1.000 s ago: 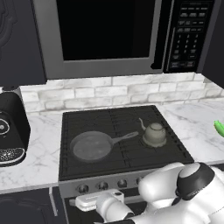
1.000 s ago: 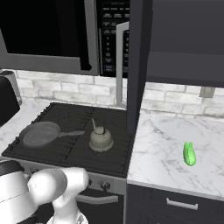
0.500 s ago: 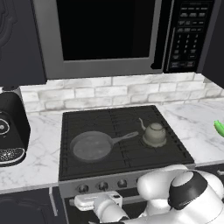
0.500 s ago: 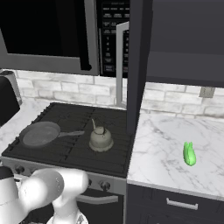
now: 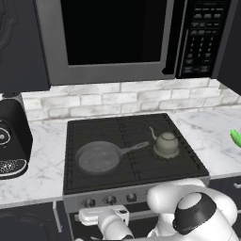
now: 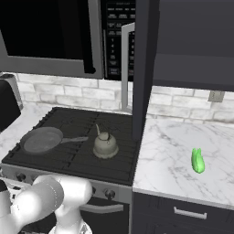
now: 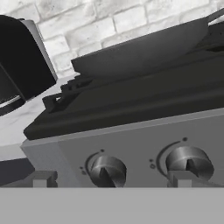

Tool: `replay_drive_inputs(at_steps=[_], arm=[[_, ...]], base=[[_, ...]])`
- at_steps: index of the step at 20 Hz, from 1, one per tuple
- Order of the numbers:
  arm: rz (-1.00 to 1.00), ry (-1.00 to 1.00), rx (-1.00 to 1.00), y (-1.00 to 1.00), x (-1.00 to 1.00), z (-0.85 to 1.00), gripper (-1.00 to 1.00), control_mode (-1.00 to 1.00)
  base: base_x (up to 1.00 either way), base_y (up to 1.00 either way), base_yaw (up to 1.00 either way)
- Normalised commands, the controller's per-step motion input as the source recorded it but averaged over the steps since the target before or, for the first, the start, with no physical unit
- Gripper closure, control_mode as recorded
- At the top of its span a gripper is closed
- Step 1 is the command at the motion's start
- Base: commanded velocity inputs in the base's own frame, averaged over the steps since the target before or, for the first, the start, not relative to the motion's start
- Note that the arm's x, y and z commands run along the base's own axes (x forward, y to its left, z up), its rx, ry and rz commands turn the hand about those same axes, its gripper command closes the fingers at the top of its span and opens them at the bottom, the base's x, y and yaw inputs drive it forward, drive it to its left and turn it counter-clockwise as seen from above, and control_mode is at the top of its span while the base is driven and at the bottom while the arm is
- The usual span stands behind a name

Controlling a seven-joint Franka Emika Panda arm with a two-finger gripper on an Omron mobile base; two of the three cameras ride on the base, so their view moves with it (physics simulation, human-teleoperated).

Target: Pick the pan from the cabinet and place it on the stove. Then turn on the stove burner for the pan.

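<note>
Gripper (image 7: 109, 179), at the bottom edge of the hand view, with its fingers spread wide and holding nothing; the two tips stand before the stove's (image 5: 136, 141) silver front panel, level with two dark knobs (image 7: 106, 170), apparently not touching them. Pan (image 5: 98, 157) resting empty on the left grates at centre-left of the left base view, handle pointing right toward the kettle (image 5: 165, 144). Green object (image 6: 197, 160) lying on the marble bench (image 6: 173, 155) at right of the right base view.
</note>
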Motion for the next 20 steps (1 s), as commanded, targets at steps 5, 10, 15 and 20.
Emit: replay_drive_inputs(at_steps=[5, 10, 15, 20], arm=[[-0.06, -0.02, -0.06, 0.22, 0.0, 0.0, -1.0, -1.0], [-0.05, -0.01, -0.05, 0.2, 0.0, -0.02, -1.0, -1.0], [-0.05, -0.01, -0.02, 0.14, 0.0, -0.07, -1.0, -1.0], [-0.04, -0.04, 0.0, 0.03, 0.0, -0.01, -1.0, -1.0]], base=[[0.0, 0.0, 0.0], [0.0, 0.0, 0.0], [0.0, 0.0, 0.0], [0.0, 0.0, 0.0]])
